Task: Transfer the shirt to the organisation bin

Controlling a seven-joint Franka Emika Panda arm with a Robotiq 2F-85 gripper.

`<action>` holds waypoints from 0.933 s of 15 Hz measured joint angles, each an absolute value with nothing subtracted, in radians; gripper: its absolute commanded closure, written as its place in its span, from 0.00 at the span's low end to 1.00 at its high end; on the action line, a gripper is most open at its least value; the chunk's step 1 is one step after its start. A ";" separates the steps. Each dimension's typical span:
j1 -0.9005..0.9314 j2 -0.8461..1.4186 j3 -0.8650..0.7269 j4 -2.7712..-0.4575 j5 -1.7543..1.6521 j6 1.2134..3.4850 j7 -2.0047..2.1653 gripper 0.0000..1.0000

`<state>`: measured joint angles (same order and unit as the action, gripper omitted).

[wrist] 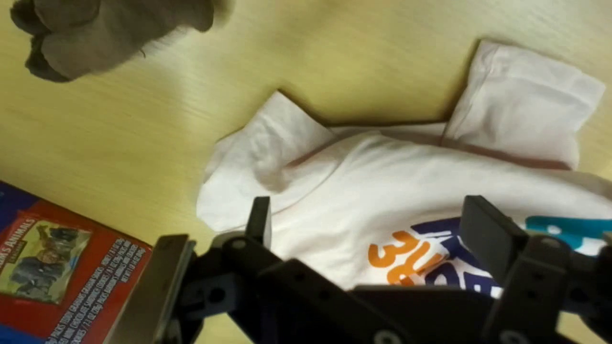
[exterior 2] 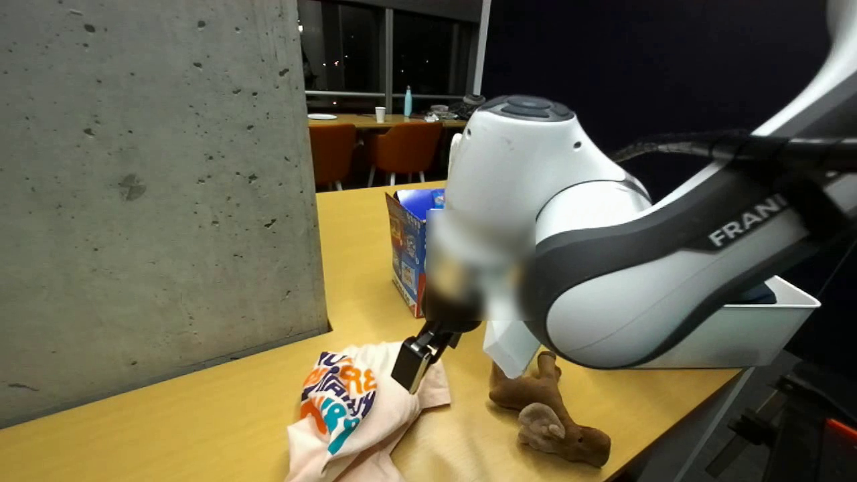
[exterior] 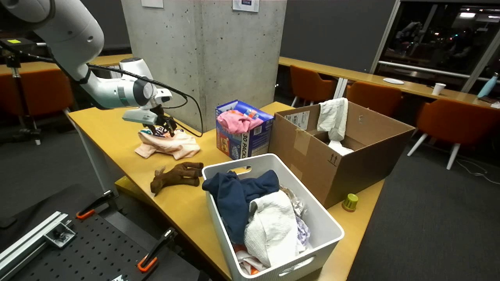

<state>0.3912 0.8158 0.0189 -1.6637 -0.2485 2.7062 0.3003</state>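
Observation:
The pale pink shirt with colourful lettering lies crumpled on the yellow table, seen in both exterior views (exterior: 168, 145) (exterior 2: 385, 388) and in the wrist view (wrist: 334, 191). My gripper (wrist: 368, 222) is open over it, its fingers apart with the shirt's cloth and lettering showing between them. In the exterior views the gripper (exterior: 166, 127) (exterior 2: 412, 361) is low, at or just above the cloth; whether it touches I cannot tell. A white plastic bin (exterior: 320, 224) holds navy, white and other cloths. It is partly hidden behind the arm in an exterior view (exterior 2: 723, 341).
A brown plush animal (exterior: 177, 176) lies between the shirt and the bin. A blue snack box (exterior: 258, 142) with pink cloth and a cardboard box (exterior: 308, 160) with white cloth stand behind the bin. A concrete pillar (exterior 2: 154, 201) borders the table. A small green cup (exterior: 350, 202) stands nearby.

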 measured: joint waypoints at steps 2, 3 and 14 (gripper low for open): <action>0.390 0.885 0.016 -1.573 -0.247 2.704 0.290 0.00; 0.389 0.922 0.015 -1.529 -0.244 2.702 0.283 0.00; 0.389 1.193 0.015 -1.169 -0.204 2.631 0.220 0.81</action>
